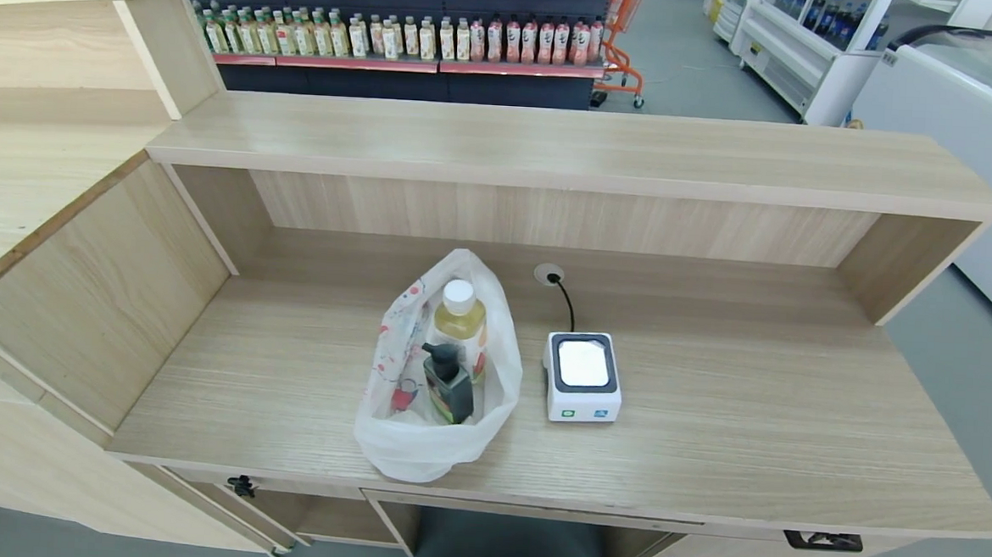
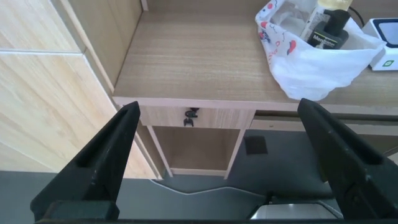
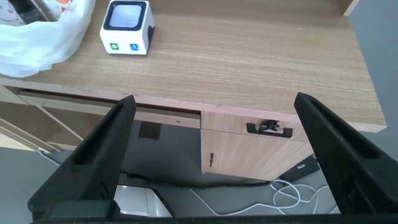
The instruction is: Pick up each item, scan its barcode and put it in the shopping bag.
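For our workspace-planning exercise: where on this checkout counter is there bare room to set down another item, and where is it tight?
Widest: counter from scanner to the right side wall. Also bare: left of the shopping bag. Tight: the bag-scanner gap.

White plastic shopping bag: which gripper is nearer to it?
Left. The left gripper sits off the wooden counter near the white plastic shopping bag; the right gripper is in front and to the right of the white box scanner.
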{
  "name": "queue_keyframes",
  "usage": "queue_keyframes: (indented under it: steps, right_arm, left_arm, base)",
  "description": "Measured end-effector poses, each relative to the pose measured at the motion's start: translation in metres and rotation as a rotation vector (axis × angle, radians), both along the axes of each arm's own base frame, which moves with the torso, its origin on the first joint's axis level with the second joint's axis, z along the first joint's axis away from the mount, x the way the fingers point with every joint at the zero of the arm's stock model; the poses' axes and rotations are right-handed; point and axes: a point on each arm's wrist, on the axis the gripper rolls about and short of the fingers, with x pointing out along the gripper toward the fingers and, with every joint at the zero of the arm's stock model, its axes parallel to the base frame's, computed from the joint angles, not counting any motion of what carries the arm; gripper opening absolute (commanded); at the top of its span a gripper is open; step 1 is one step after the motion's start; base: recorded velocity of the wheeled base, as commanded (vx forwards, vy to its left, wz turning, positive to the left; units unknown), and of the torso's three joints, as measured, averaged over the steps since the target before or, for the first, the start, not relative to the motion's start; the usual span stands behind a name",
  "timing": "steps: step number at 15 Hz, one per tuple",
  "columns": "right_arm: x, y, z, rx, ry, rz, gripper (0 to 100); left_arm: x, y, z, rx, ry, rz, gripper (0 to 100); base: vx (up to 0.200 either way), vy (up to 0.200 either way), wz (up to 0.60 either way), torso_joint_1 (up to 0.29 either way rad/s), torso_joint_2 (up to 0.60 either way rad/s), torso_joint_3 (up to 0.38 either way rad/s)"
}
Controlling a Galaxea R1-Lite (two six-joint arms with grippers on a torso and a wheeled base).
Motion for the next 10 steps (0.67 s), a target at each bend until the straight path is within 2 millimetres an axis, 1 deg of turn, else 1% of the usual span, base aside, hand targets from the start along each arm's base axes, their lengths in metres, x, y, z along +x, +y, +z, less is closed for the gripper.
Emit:
queue_keyframes:
  steps: [1,6,10]
  right_arm:
    - [0.0000,0.0000,0.0000,0.000,0.000,-0.001,100]
    - [0.0001,0.0001,-0.0001,0.000,0.001,-0.003,100]
    - [0.0001,0.0001,0.0000,0.000,0.001,-0.002,100]
  left_arm:
    - [0.0000,0.0000,0.0000,0.000,0.000,-0.001,100]
    - [0.0000,0.0001,-0.0001,-0.007,0.001,-0.002,100]
    - [0.0000,0.0000,0.0000,-0.004,0.000,-0.003,100]
  base:
    - [0.000,-0.200,0.00,-0.007,0.00,0.002]
    - [0.000,0.000,0.00,0.000,0.00,0.000]
    - [0.200,0.000,0.00,-0.001,0.00,-0.001]
